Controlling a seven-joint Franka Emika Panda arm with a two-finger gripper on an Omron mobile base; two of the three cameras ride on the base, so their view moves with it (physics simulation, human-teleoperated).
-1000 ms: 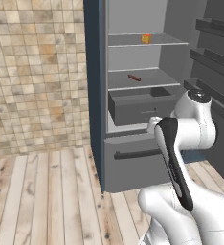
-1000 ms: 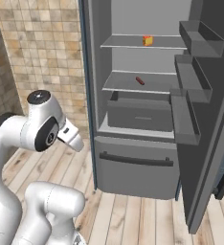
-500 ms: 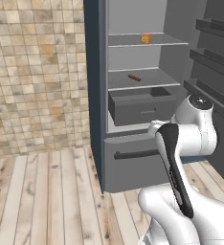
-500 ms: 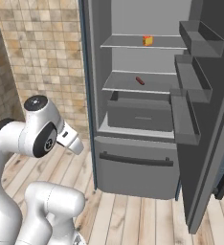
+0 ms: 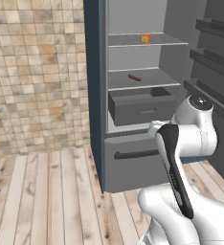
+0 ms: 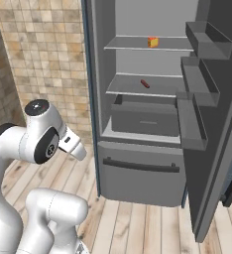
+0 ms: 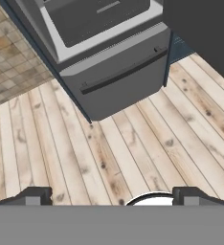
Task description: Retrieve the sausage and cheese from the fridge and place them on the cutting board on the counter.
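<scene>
Wooden floorboards (image 5: 51, 191) and a tan tiled wall (image 5: 37, 72) frame the fridge (image 6: 138, 168), whose upper door stands swung wide. On its top shelf sits the cheese (image 6: 152, 42); the sausage (image 6: 145, 83) lies on the shelf below, above a drawer pulled partly out. High above the floor, the hand (image 7: 112, 196) has its fingers spread fully apart and holds nothing.

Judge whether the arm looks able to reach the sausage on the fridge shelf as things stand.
Probably yes: the fridge door stands open and the sausage lies alone on its shelf, nothing before it.
</scene>
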